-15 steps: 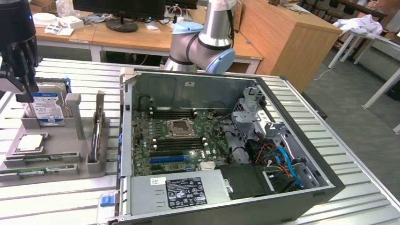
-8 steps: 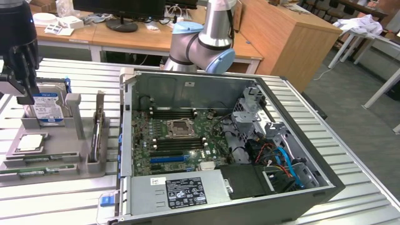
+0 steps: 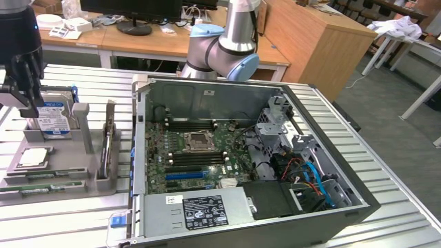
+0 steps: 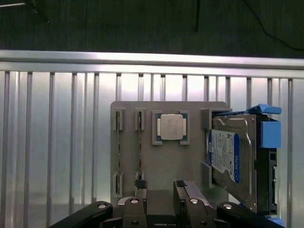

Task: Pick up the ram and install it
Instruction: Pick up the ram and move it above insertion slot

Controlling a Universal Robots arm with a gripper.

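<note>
Jaws: closest to the wrist camera, part open, nothing held. One fingertip [image 4: 140,184] in line with the near end of a ram slot, the other fingertip [image 4: 181,184] toward the hard drive [image 4: 228,156].

Ram [image 4: 140,151]: thin green stick, seated on edge in a slot of the grey tray [image 4: 161,161], just beside the CPU chip [image 4: 170,127]. Second ram stick [image 4: 118,151] in the parallel slot, one place farther from the chip. Neither touched.

Long axis: straight away from the jaws along the tray, parallel to the hard drive's length. Jaw opening crosswise to it, broad faces toward the pads.

Offset: jaw centre lined up with the CPU chip rather than the ram. Both sticks to the side away from the hard drive, not yet straddled.

Exterior view: tray on the slatted table [image 3: 69,222] at that view's left, jaws hanging above its hard-drive end, ram low in its slot, open computer case [image 3: 344,206] at that view's right.
</note>
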